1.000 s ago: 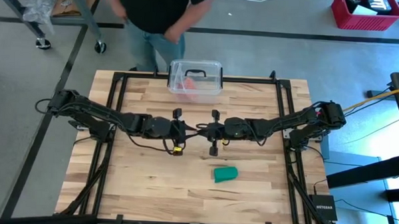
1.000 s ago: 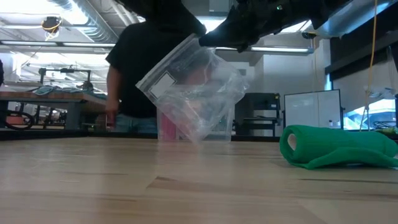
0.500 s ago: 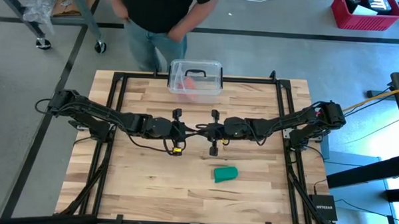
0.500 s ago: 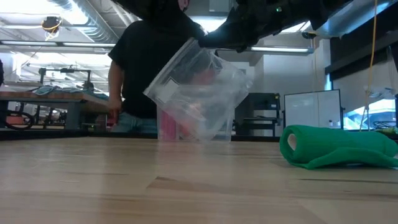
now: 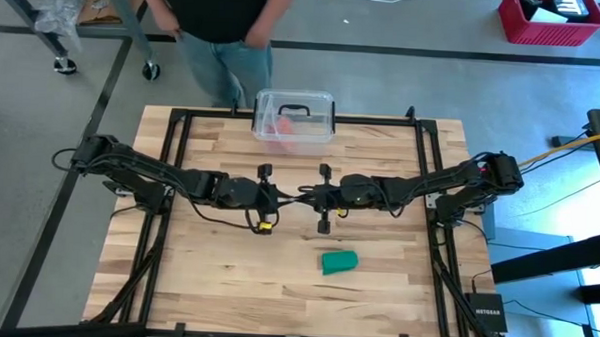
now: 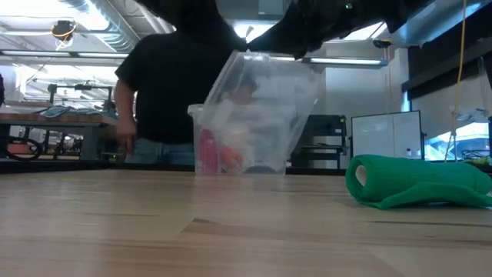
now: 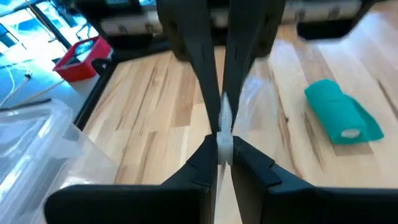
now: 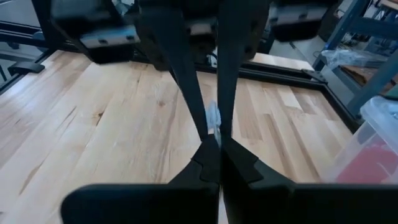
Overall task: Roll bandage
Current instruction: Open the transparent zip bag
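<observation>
The green bandage [image 5: 340,262] lies partly rolled on the table, near of centre, with no gripper on it. It also shows in the low view [image 6: 415,182] and the left wrist view [image 7: 342,112]. My left gripper [image 5: 287,195] and right gripper [image 5: 309,195] meet tip to tip above the table's middle. Both are shut on a thin clear plastic wrapper [image 6: 265,108] that hangs below them. My left gripper pinches the wrapper's upper edge [image 7: 224,138] between its two fingertips. It comes nearly level from the table's left. The wrapper hangs slack below it, clear of the table. My right gripper pinches the same upper edge [image 8: 213,117] between its shut fingertips. It comes nearly level from the table's right, right against the left gripper's tips.
A clear plastic box [image 5: 294,116] with a black handle stands at the far edge, pink things inside. A person [image 5: 220,16] stands beyond that edge. Bare wood lies to the left and near side of the bandage.
The wrapper has swung and turned under the grippers. It hung tilted with a corner out toward the left of the low view and now hangs more squarely below them. Both arms have kept their place. The person behind the table has stepped toward the left.
</observation>
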`<control>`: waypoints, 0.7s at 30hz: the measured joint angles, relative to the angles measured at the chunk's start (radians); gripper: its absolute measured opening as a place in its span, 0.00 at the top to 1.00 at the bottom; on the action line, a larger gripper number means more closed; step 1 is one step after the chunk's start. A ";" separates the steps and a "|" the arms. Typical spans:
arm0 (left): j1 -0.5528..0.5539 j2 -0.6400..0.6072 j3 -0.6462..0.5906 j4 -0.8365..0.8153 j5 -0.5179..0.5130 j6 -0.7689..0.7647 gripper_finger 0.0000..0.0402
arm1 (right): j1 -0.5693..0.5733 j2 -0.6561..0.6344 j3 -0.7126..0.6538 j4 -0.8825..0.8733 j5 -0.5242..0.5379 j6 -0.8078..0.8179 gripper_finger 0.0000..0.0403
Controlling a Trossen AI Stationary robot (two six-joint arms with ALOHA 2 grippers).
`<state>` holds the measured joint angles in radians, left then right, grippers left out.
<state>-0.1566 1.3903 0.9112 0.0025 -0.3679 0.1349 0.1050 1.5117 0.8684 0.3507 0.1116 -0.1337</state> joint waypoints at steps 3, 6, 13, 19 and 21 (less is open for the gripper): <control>0.000 0.002 -0.001 -0.029 0.000 0.000 0.93 | 0.000 -0.004 0.000 0.004 0.000 -0.003 1.00; 0.009 0.002 -0.002 -0.073 0.001 -0.002 0.93 | 0.000 -0.019 0.000 -0.005 0.000 -0.003 1.00; 0.022 0.002 -0.002 -0.166 0.000 -0.010 0.93 | 0.000 -0.077 0.002 -0.040 0.000 -0.003 1.00; 0.022 0.002 -0.002 -0.235 -0.001 -0.012 0.93 | 0.000 -0.129 0.001 -0.099 -0.001 -0.003 1.00; 0.022 0.002 -0.002 -0.258 0.000 -0.013 0.93 | 0.000 -0.143 0.002 -0.121 -0.001 -0.003 1.00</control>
<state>-0.1345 1.3918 0.9089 -0.2555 -0.3683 0.1215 0.1055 1.3686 0.8707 0.2300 0.1103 -0.1368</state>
